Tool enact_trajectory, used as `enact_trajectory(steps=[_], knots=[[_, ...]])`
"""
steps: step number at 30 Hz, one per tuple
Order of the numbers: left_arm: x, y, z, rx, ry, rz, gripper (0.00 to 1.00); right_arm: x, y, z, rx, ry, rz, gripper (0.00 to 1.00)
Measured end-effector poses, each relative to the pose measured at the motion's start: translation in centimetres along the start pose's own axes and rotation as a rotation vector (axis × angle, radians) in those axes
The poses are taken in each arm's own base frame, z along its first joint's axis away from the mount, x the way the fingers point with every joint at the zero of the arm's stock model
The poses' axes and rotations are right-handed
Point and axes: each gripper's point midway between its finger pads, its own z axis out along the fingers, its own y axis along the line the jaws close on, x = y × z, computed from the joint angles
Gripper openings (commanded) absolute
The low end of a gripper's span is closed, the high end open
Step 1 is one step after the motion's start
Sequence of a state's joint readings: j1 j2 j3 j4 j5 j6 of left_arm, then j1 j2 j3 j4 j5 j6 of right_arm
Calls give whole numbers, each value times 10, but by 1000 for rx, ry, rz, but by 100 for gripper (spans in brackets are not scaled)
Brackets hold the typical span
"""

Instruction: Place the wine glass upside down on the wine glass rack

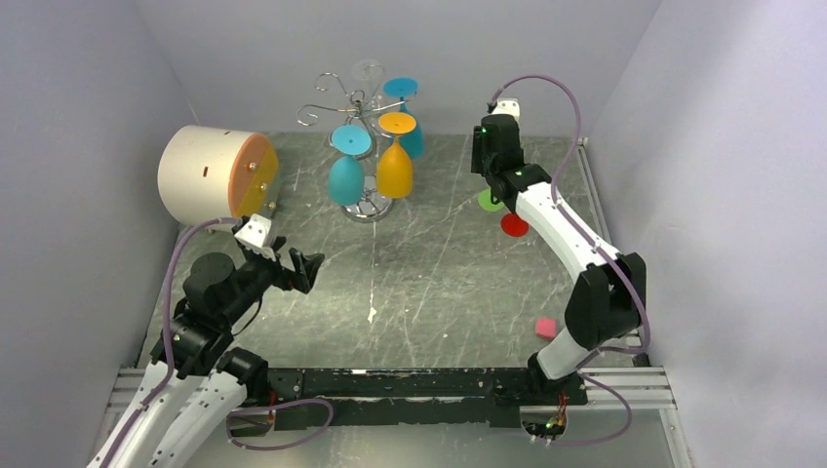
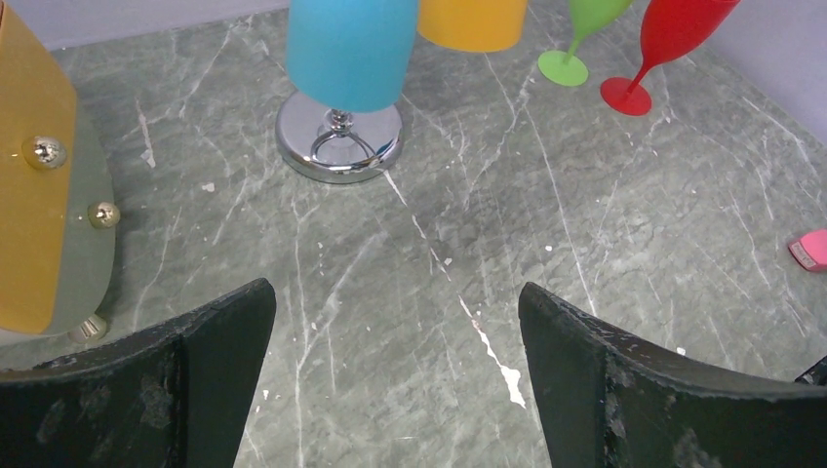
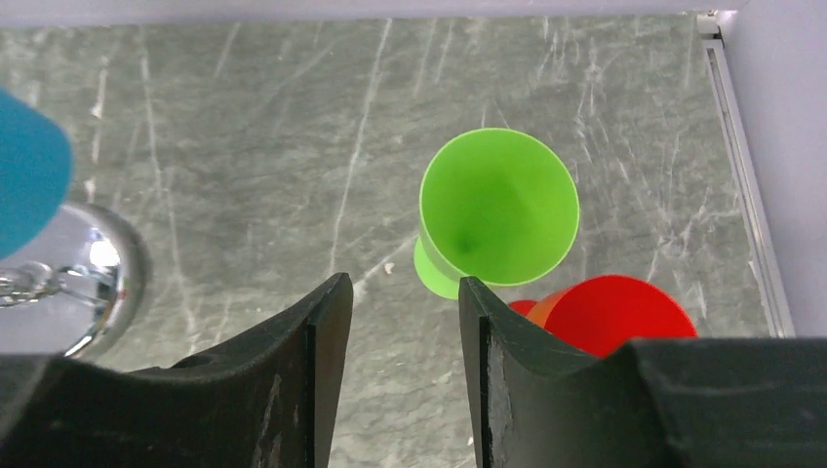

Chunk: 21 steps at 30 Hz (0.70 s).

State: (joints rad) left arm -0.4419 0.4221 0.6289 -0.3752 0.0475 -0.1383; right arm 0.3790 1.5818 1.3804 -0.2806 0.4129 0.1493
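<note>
We are holding our right fingers [image 3: 527, 390] a narrow gap apart with nothing between them, pointing them forward and slightly down. Just past their tips the green glass [image 3: 497, 210] is standing upright on its foot, its mouth opening toward the wrist camera. We cannot tell whether the nearer finger is touching its rim. The red glass [image 3: 610, 312] is standing just beside it, a little nearer to us and to the right.

We are holding our left fingers [image 2: 195, 390] spread wide and empty, hovering over bare counter at the left. Ahead of them the rack [image 1: 371, 211] is standing at the back middle of the counter on its round chrome base [image 2: 338, 136], apart from the green glass and to its left. A blue glass [image 1: 345, 180], an orange glass [image 1: 395, 171] and a teal glass [image 1: 414, 141] are hanging from it upside down. A cream cylinder with an orange end [image 1: 210, 174] is sitting left of the rack, and a small pink block [image 1: 546, 327] is lying near our right arm.
</note>
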Motion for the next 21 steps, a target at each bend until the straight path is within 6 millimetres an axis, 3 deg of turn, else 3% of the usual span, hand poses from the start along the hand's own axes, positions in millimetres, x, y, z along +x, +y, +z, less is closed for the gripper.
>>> enact_trajectory(steps=[7, 12, 21], knots=[[10, 2, 5, -8, 47, 2, 99, 18, -3, 29, 16, 65, -79, 46], [17, 8, 8, -41, 79, 1, 99, 14, -7, 47, 29, 73, -108, 45], [21, 18, 8, -98, 94, 2, 99, 27, -11, 66, 46, 116, -153, 35]])
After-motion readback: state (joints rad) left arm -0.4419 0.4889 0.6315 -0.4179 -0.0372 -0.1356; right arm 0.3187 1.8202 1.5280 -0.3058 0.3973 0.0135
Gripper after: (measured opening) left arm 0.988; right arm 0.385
